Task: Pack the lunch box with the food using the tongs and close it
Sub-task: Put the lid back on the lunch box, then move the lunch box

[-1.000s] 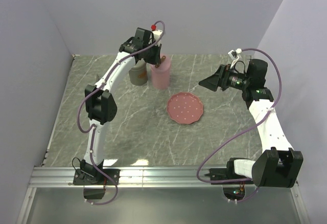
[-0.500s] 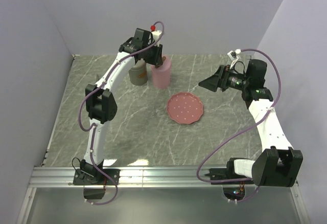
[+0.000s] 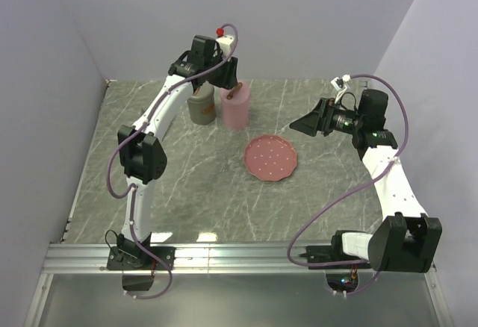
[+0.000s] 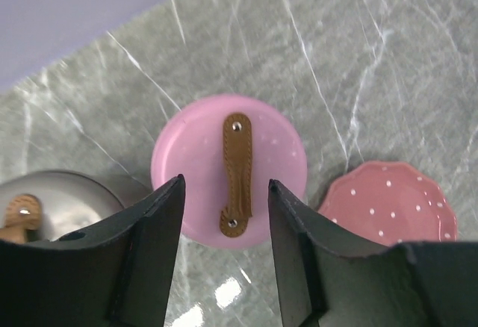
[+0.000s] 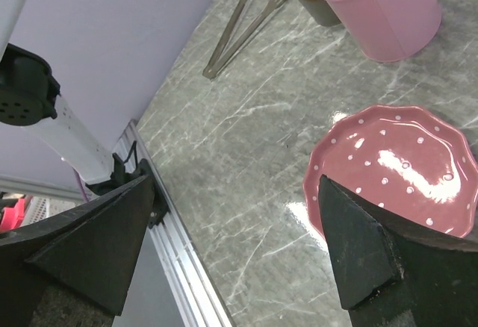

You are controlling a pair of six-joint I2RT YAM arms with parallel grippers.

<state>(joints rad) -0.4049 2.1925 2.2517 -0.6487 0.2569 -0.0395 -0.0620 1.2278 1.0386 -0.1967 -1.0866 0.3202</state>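
Though lidded, pink lunch box [image 4: 187, 174], brown strap [image 4: 237, 170] on top.

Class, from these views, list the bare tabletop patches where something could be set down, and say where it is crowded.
Free: the marble table between the pink scalloped plate and the near rail; also the left side, in front of the tongs. Crowded: the back, where the grey canister, pink canister and tongs cluster under the left end effector.
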